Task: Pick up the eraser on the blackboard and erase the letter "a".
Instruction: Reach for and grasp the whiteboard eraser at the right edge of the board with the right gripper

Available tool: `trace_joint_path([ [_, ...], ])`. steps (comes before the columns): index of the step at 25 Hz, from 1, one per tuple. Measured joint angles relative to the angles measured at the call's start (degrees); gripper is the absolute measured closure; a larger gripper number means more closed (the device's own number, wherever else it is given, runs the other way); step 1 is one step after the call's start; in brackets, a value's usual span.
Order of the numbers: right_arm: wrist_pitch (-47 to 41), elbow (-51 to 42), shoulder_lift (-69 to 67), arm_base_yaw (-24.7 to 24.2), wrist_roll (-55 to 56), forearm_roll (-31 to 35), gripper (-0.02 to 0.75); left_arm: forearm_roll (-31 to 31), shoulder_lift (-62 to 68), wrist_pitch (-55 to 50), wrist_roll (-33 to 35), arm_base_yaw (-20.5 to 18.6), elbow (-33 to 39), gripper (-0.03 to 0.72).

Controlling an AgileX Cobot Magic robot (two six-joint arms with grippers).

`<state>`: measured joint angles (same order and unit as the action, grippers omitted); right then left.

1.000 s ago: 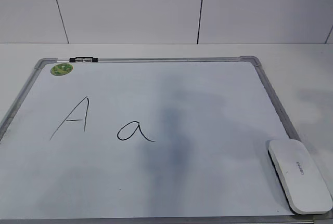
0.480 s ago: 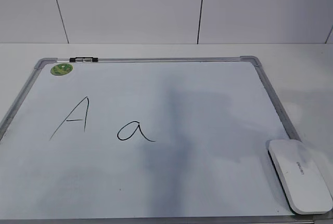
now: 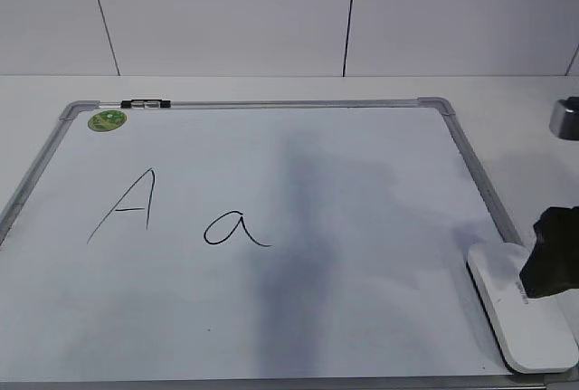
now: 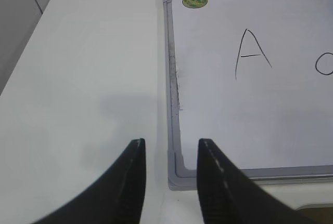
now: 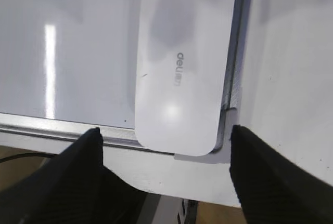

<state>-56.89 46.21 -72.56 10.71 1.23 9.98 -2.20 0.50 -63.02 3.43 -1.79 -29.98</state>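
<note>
The letter "a" (image 3: 235,228) is not wiped yet; the eraser (image 3: 520,307) lies on the blackboard (image 3: 452,109), the right gripper (image 5: 165,146) spread wide around it, the left gripper (image 4: 170,154) open and empty

Large rectangular white blackboard with grey metal frame (image 3: 466,159) lies flat on the white table (image 3: 507,91), wall panels behind it. Round green sticker (image 3: 107,120) at far-left corner, small black clip (image 3: 145,102) just right of it on the far frame edge. Tall angular capital "A" (image 3: 127,205) on the left half; small cursive letter "a" (image 3: 233,229) right of it, near centre. White oblong plastic eraser (image 3: 507,318) rests on the near-right corner, overlapping the frame. Right gripper (image 5: 165,177) above the eraser, fingers straddling it. Left gripper (image 4: 169,182) above the near-left corner, one finger over table, one over frame.
</note>
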Motion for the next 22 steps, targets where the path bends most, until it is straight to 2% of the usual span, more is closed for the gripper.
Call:
trace_joint_path([
  [11,3.28,0.17,-8.24,0.53,3.06,-2.61,0.149,0.0,0.0,0.0,0.0,0.0,0.0,0.452],
  [22,6.75,0.4,-10.18,0.62,3.09,-2.64,0.149,0.0,0.0,0.0,0.0,0.0,0.0,0.452],
])
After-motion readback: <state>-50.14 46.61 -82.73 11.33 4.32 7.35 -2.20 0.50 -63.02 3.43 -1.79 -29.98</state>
